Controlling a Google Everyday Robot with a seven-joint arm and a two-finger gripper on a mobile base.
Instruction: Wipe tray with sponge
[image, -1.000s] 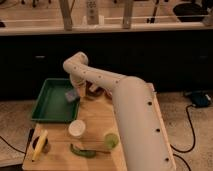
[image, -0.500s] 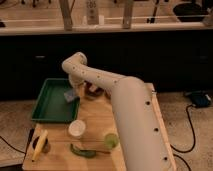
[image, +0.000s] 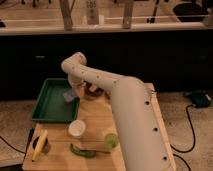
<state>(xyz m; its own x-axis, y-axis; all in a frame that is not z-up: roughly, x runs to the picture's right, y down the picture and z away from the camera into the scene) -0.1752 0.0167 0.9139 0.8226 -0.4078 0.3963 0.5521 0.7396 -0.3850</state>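
Sponge (image: 69, 95) sits at the right edge of the green tray (image: 50, 102), a pale bluish block right under the gripper (image: 73, 92), which hangs at the tray's right rim. Whether the gripper is pinching the sponge or only hovering against it I cannot tell; the arm (image: 125, 105) covers its fingers.

By my judgement the sponge will be light and soft, squashing under pressure and dragging a little on the tray floor (more so if damp). A hold across its short sides, near the middle, should keep it flat while it is pushed about.

Much is hard to make out. The wrist hides the contact point, and something brown behind the arm stays unclear. On the table (image: 100, 127) stand a white cup (image: 76, 128), a green apple (image: 110, 139), a banana (image: 39, 145) and a dark green item (image: 82, 150) that I cannot identify.
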